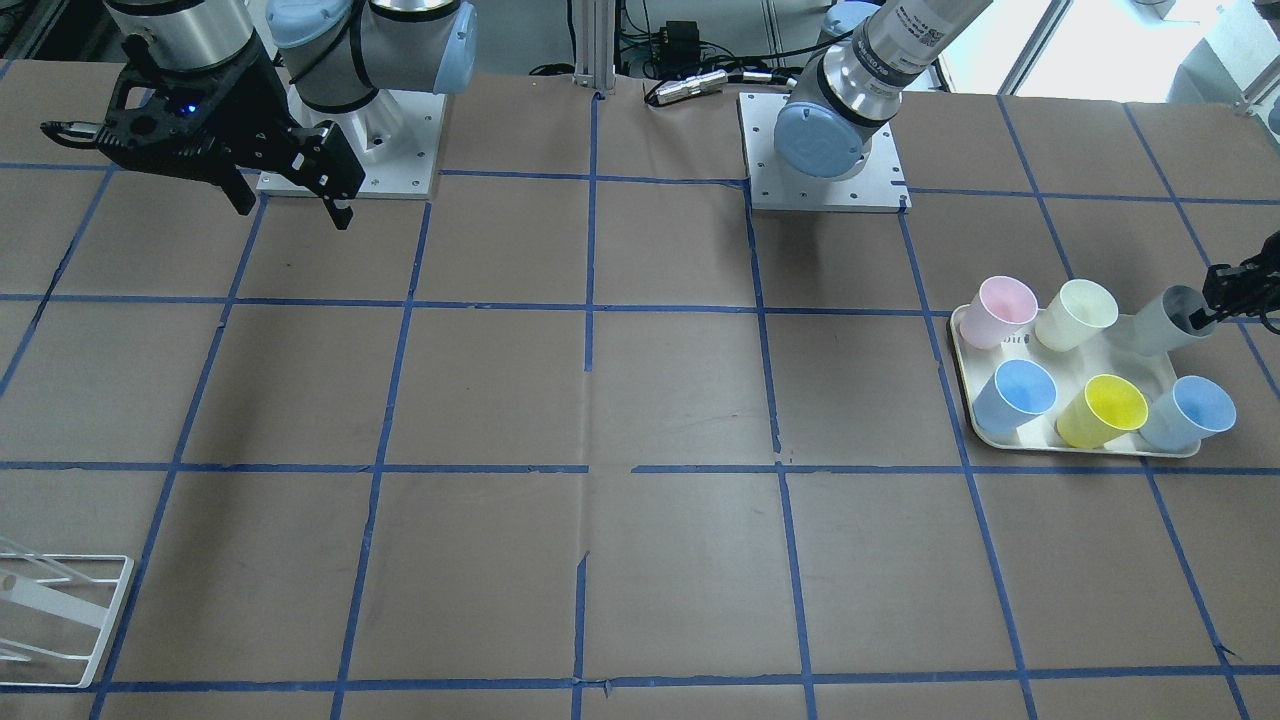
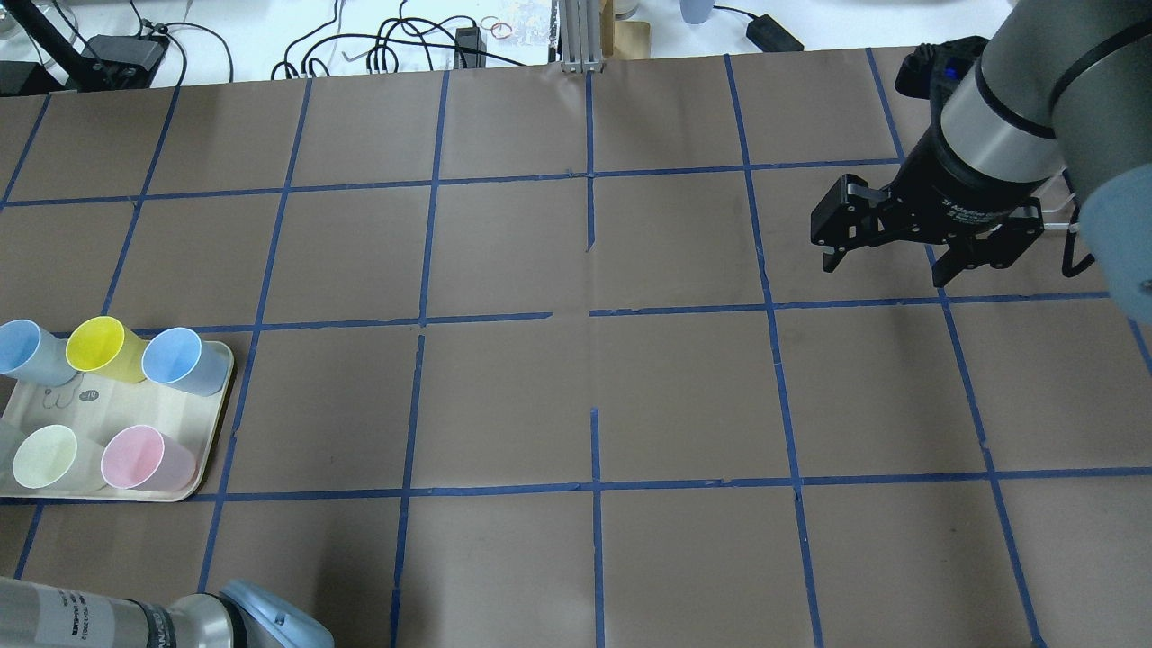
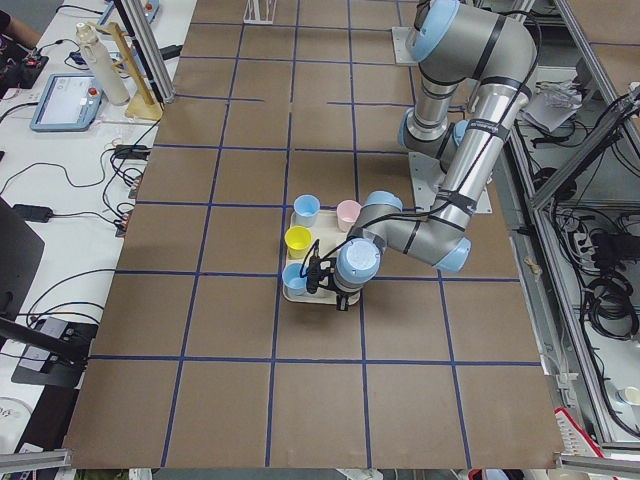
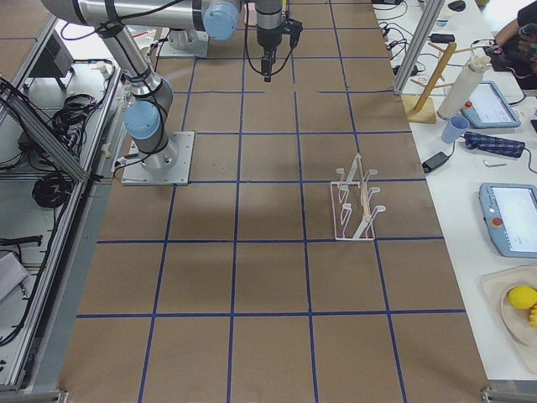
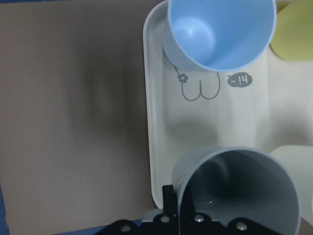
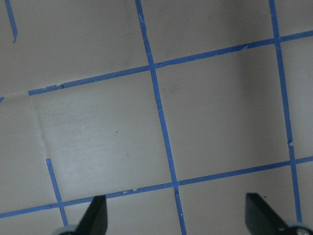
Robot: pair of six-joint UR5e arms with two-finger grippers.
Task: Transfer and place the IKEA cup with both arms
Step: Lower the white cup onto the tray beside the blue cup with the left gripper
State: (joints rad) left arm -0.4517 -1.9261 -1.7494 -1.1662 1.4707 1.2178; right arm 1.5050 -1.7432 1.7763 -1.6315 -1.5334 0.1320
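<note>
brown paper table (image 1: 600, 400) is carrying a cream tray (image 1: 964, 372) of cups. left gripper (image 1: 1205, 316) is pinching the rim of the tilted grey ikea cup (image 1: 1155, 330) at the tray's corner. right gripper (image 2: 886, 270) is hovering well apart, jaws spread wide.

Matt paper cover (image 1: 500, 400), smooth plastic IKEA cup (image 5: 234, 186) — tray (image 5: 157, 122) perhaps plastic

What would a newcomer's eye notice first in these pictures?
Most likely the tray of coloured cups on the robot's left side. There the left gripper grips the rim of the IKEA cup, the pale grey one. Far off, the right gripper hangs open over the table.
</note>
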